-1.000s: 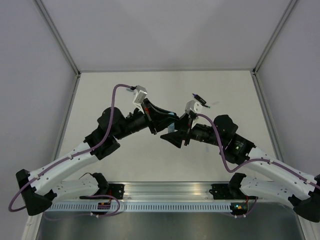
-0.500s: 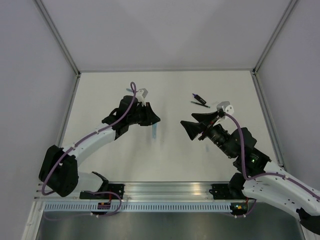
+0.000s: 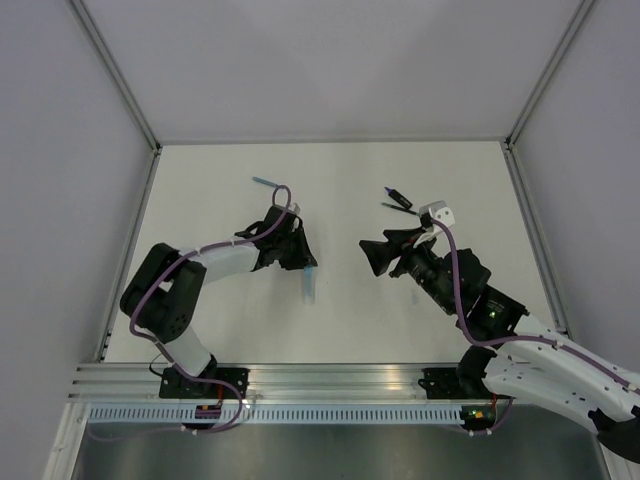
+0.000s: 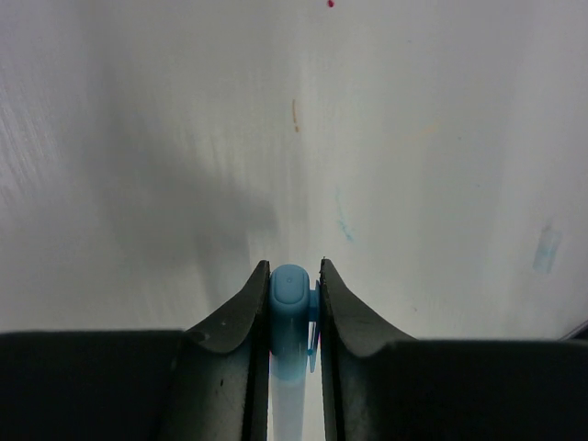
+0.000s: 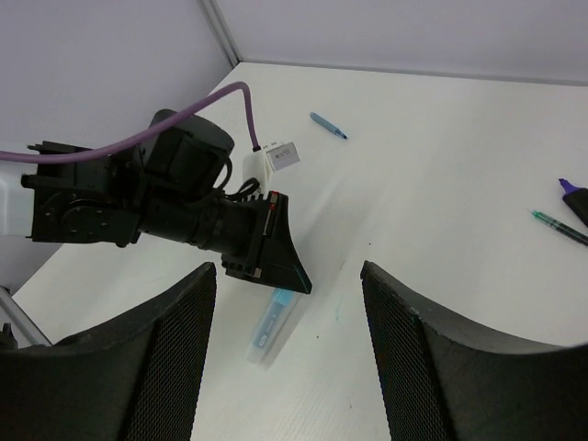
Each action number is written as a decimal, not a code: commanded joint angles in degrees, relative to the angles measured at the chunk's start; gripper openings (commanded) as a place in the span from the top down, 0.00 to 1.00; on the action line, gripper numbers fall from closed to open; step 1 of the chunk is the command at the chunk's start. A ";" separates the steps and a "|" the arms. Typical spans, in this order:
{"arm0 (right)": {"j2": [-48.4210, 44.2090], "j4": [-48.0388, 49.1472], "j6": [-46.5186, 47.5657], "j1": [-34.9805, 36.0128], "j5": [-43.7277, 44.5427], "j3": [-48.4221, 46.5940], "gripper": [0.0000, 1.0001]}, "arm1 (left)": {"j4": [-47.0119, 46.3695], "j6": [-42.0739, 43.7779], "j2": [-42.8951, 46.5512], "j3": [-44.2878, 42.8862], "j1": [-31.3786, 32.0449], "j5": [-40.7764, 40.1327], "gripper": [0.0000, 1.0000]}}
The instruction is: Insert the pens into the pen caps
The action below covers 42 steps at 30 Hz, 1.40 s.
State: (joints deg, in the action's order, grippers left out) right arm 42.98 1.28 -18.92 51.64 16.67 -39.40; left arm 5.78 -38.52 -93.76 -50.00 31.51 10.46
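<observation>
My left gripper (image 3: 303,263) is shut on the capped blue end of the pale-blue highlighter (image 3: 309,286). Its clear body slants down to the table. In the left wrist view the blue cap (image 4: 291,303) sits pinched between the fingers (image 4: 241,317). My right gripper (image 3: 372,257) is open and empty, a short way right of the highlighter and facing it. The right wrist view shows the highlighter (image 5: 273,323) under the left gripper (image 5: 292,276). The thin blue pen (image 3: 265,183) lies at the back left. The black-and-purple marker (image 3: 398,195) and the thin dark pen (image 3: 399,208) lie at the back right.
White table (image 3: 340,325) with walls on three sides and a metal rail (image 3: 330,385) at the near edge. The thin blue pen (image 5: 328,126), purple marker (image 5: 573,194) and thin dark pen (image 5: 558,228) also show in the right wrist view.
The two grippers have drawn apart. The left arm has folded low toward the table and brought the highlighter slightly nearer. The thin blue pen is now uncovered. The right gripper pulled back and stays open.
</observation>
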 commanded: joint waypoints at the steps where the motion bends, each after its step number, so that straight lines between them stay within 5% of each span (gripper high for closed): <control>1: -0.88 0.66 -0.77 0.13 1.88 -0.33 0.30 | 1.07 -2.61 -2.83 -3.61 -0.13 -2.19 0.97; 6: -0.71 0.04 -0.94 0.22 2.14 -0.68 0.30 | 0.64 -3.40 -3.10 -3.00 -0.13 -4.22 0.73; 17: -0.10 0.13 -0.95 0.13 1.52 -0.50 0.32 | 6.34 0.72 1.29 -6.95 -0.74 -4.92 0.39; 25: 2.72 -4.87 0.55 0.04 11.88 -3.40 0.34 | 8.38 5.92 11.74 -7.23 -0.75 -5.09 0.23; 27: 4.39 -8.29 0.55 -0.66 15.31 -5.25 0.34 | 2.85 5.04 15.96 -2.49 -0.75 -4.05 0.02; 34: 12.37 -11.65 -3.14 -11.98 18.33 -5.16 0.37 | -9.63 2.66 21.94 7.53 -0.66 3.87 0.00; 38: 26.49 -12.88 -4.11 -24.97 3.52 -12.95 0.38 | -12.64 2.84 23.27 11.50 -0.66 0.09 0.00; 42: 36.81 -7.18 3.16 -29.05 -9.60 -20.00 0.39 | -12.64 4.86 24.06 11.94 -0.66 -1.58 0.00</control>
State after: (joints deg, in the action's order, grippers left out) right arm 75.29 -10.04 -20.29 24.40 20.05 -53.17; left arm -1.34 -34.96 -72.20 -38.02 30.87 10.57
